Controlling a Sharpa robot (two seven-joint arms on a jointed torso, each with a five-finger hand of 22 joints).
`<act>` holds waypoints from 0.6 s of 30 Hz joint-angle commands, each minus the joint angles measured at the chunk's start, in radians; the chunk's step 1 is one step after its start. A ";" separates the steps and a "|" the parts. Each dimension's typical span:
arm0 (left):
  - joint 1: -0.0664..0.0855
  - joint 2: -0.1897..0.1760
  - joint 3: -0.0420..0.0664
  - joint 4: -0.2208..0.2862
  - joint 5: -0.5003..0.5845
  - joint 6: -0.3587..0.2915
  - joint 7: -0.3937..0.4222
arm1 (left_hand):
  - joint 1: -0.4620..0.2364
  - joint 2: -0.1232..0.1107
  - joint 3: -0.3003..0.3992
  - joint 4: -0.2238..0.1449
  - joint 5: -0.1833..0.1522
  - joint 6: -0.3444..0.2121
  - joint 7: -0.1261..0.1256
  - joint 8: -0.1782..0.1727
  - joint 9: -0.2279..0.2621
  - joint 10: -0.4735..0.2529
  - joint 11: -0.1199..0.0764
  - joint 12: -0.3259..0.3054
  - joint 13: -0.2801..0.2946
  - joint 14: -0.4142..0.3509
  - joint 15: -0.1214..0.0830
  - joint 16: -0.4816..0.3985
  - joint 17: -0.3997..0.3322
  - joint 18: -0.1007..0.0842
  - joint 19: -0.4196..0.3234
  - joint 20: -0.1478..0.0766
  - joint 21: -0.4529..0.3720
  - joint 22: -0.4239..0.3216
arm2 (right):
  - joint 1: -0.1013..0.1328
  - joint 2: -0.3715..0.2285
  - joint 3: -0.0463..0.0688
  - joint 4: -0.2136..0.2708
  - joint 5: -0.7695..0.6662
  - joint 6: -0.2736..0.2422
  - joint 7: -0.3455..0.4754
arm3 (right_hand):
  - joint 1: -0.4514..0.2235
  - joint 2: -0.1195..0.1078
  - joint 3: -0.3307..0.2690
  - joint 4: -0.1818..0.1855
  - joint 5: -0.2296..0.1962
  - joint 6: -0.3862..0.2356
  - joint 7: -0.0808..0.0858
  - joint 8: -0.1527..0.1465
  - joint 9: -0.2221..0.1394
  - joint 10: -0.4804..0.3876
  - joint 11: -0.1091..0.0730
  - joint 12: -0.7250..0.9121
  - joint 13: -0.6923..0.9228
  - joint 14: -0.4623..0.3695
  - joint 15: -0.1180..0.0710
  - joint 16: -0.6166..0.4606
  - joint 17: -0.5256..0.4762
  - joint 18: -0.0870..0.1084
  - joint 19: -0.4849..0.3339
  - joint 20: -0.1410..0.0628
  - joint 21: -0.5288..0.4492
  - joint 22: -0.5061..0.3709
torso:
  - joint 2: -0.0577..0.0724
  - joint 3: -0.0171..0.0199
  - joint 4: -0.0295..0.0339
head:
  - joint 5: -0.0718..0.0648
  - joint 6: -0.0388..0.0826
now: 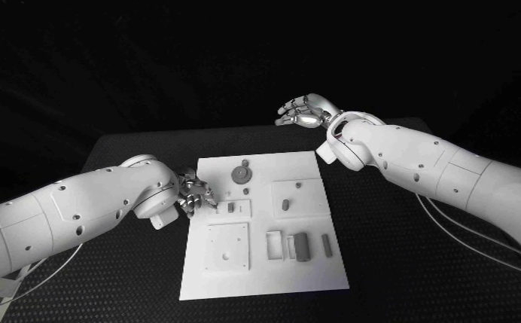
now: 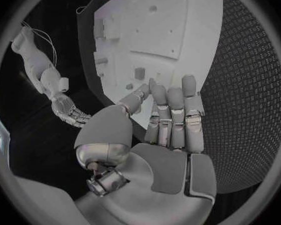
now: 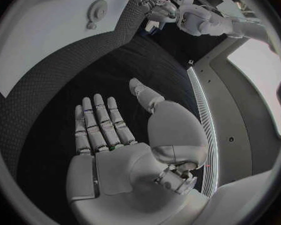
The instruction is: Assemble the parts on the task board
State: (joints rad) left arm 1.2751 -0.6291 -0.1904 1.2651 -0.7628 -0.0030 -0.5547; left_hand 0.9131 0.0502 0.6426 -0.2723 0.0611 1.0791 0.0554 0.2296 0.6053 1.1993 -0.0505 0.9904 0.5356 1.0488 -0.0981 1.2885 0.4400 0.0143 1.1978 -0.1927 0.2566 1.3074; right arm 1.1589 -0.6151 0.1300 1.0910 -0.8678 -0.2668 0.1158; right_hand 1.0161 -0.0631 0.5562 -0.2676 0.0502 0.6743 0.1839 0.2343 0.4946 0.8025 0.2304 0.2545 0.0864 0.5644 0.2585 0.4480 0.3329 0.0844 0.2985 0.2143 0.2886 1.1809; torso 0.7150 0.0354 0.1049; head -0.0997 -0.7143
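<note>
The white task board (image 1: 266,263) lies in the middle of the black table. Grey parts sit on it: a gear-shaped piece (image 1: 241,174) near the far edge, a small peg (image 1: 285,204) in the middle, and upright bars (image 1: 303,246) toward the near right. My left hand (image 1: 198,195) hovers at the board's left edge with its thumb and forefinger pinched together over the board (image 2: 159,30), most likely holding a small part. My right hand (image 1: 307,111) is raised beyond the board's far edge. Its palm (image 3: 109,130) is flat, the fingers straight, and nothing is in it.
Recessed square plates (image 1: 228,245) sit in the board's near-left area. Bare black table (image 1: 402,263) runs along both sides of the board. White cables (image 1: 461,236) hang below my right arm. The gear-shaped piece (image 3: 98,8) and my left hand (image 3: 154,7) show in the right wrist view.
</note>
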 commanded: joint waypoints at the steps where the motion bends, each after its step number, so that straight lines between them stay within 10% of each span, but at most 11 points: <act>1: -0.002 -0.001 -0.004 0.007 -0.014 0.000 -0.006 | 0.001 0.013 0.004 0.002 0.000 0.021 -0.003 0.099 0.091 0.006 -0.007 -0.005 -0.001 0.004 0.001 -0.003 -0.002 -0.013 0.004 -0.001 -0.001 0.014 | 0.000 0.000 0.000 0.003 0.001 0.013 0.006 | -0.010 -0.001 0.000 0.004 -0.002 -0.003 0.064 0.005 -0.002 0.009 -0.001 -0.004 -0.001 0.008 0.001 -0.004 -0.001 -0.014 0.007 0.002 -0.005 0.002 | 0.000 0.0000 0.0016 | 0.000 -0.002; 18: -0.014 0.020 -0.014 -0.004 -0.072 -0.037 -0.007 | -0.006 0.009 0.004 0.006 0.000 0.029 -0.008 0.108 0.098 0.017 -0.012 -0.006 -0.004 0.014 -0.001 -0.003 -0.004 -0.012 0.012 -0.003 0.000 0.015 | 0.000 0.002 0.000 0.000 0.002 0.016 0.006 | -0.011 -0.001 0.000 0.005 -0.002 -0.003 0.065 0.005 -0.002 0.011 -0.001 -0.006 -0.003 0.008 0.001 -0.005 -0.002 -0.014 0.007 0.002 -0.007 0.003 | 0.001 -0.0001 0.0006 | 0.002 -0.005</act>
State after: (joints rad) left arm 1.2627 -0.6119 -0.2046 1.2614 -0.8012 -0.0174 -0.5611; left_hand 0.9087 0.0538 0.6452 -0.2696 0.0570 1.0833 0.0518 0.2296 0.6052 1.2044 -0.0524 0.9904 0.5325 1.0561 -0.0982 1.2885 0.4371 0.0144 1.2031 -0.1947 0.2566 1.3081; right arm 1.1589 -0.6142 0.1300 1.0906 -0.8669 -0.2647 0.1157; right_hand 1.0162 -0.0631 0.5562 -0.2675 0.0503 0.6744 0.1840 0.2343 0.4939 0.8062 0.2267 0.2545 0.0845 0.5644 0.2585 0.4481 0.3320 0.0843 0.2985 0.2143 0.2886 1.1818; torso 0.7156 0.0354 0.1053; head -0.0988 -0.7178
